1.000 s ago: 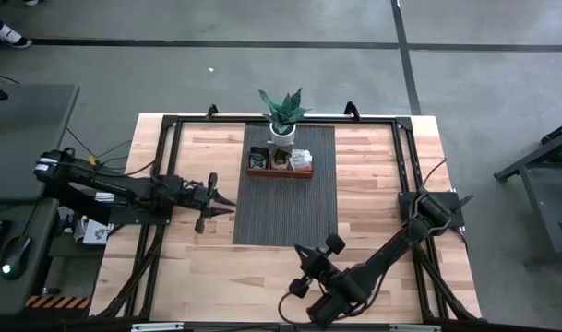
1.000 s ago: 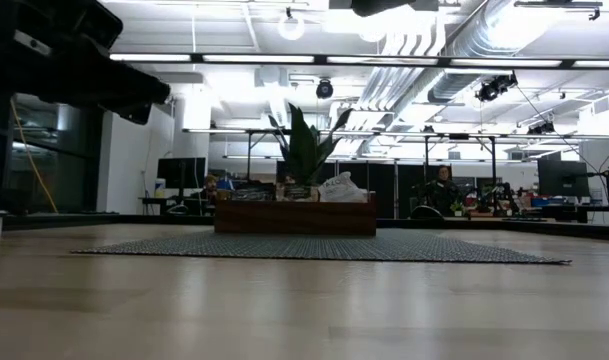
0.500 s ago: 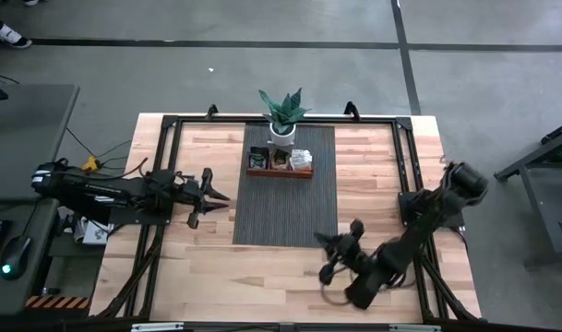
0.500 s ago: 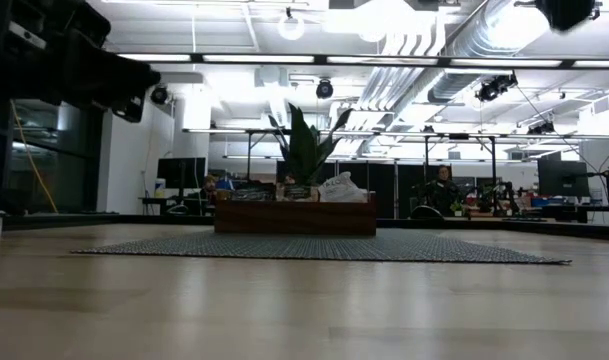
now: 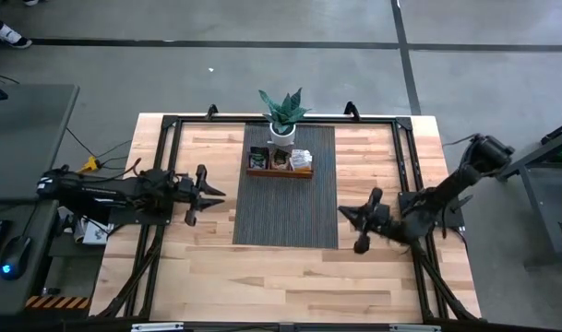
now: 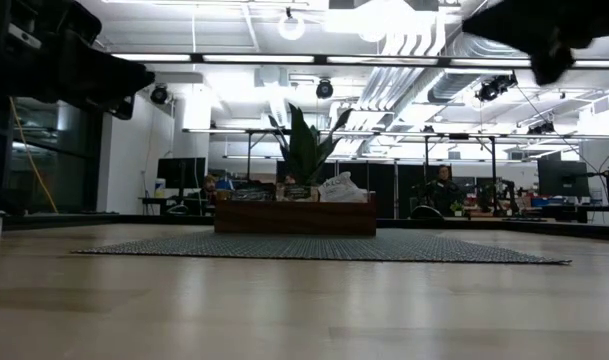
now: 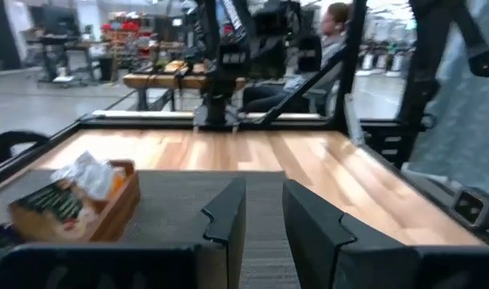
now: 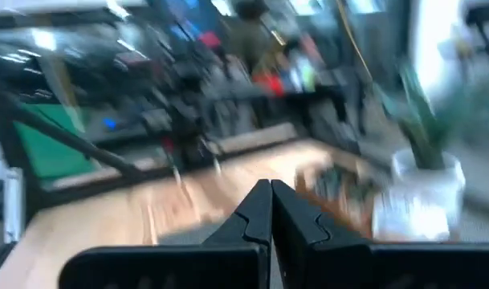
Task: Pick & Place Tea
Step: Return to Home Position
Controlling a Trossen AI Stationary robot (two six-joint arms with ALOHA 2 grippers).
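Observation:
The tea, small flat sachets, stands in a brown wooden tray at the far end of a grey mat. The left wrist view shows the tray with sachets sticking out of its top. My left gripper hovers left of the mat, pointing level toward the table's right; its fingers stand open with nothing between them. My right gripper hovers at the mat's right edge, pointing left, and is shut on nothing. Neither gripper touches the tea.
A green plant in a white pot stands just behind the tray, on the mat's far edge. A black frame runs round the tabletop. Bare wood lies toward the near edge. People sit in the room beyond the table.
My right arm has swung from the table's near edge, below the mat, toward the right and far side; its shut gripper has turned and now points left at the mat's right edge. My left gripper has drawn back a little toward the table's left edge.

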